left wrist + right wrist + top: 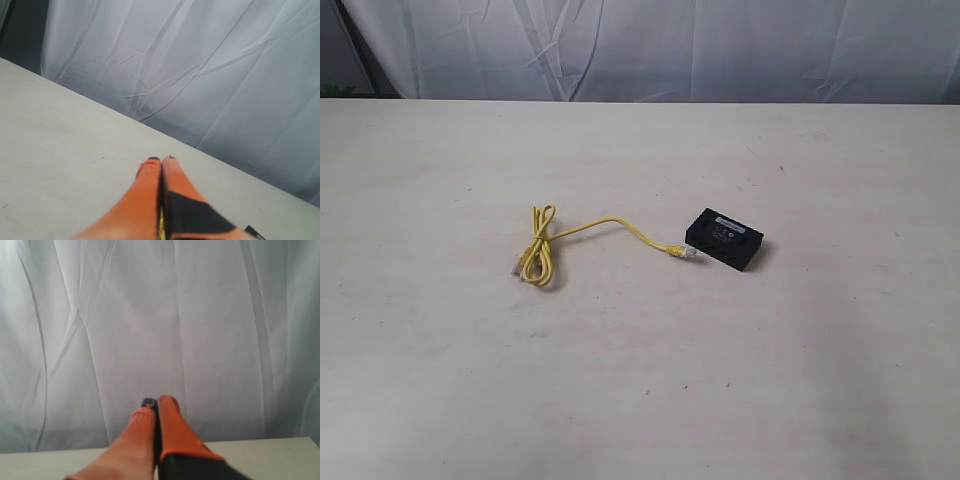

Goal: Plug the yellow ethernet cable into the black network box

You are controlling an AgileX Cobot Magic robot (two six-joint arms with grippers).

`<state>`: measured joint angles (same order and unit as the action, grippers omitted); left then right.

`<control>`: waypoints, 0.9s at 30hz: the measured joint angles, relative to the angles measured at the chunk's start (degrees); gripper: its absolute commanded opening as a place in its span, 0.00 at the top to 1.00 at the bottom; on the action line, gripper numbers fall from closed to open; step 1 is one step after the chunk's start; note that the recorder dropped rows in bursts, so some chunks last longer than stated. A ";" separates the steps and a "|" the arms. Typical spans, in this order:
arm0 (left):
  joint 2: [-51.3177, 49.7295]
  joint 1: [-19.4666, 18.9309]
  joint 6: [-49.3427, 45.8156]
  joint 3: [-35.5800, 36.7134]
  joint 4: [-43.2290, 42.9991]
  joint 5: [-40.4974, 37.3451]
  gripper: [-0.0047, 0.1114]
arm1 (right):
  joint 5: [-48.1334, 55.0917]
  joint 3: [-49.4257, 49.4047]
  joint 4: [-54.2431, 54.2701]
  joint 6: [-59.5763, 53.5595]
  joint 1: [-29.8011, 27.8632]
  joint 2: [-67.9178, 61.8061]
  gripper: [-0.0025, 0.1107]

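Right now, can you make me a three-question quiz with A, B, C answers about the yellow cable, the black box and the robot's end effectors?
1. In the exterior view, where is the bundled part of the yellow ethernet cable? A on the black network box; B left of it; C right of it.
2. How many boxes are on the table? A one; B two; C three.
3. How are the left end effector and the right end effector? A wide open; B gripping the cable; C shut, empty.

Answers: B, the loop lies left of the box. A, only one black box shows. C, both wrist views show fingers pressed together, and the cable lies on the table.
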<state>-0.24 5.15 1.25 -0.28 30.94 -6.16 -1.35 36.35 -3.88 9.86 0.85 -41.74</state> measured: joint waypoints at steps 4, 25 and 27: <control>0.00 0.00 0.00 0.00 2.34 0.49 0.96 | 5.25 4.33 -5.67 0.00 0.00 -6.66 0.99; 0.00 0.00 0.00 0.00 3.15 0.60 0.96 | 43.61 27.40 3.52 -35.81 0.00 -40.22 0.99; 0.00 0.00 0.00 0.00 3.15 0.60 0.96 | 47.63 29.74 7.59 -41.80 0.00 -43.40 0.99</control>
<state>-0.24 5.15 1.25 -0.28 34.09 -5.56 46.28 66.09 3.71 -31.94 0.85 -85.13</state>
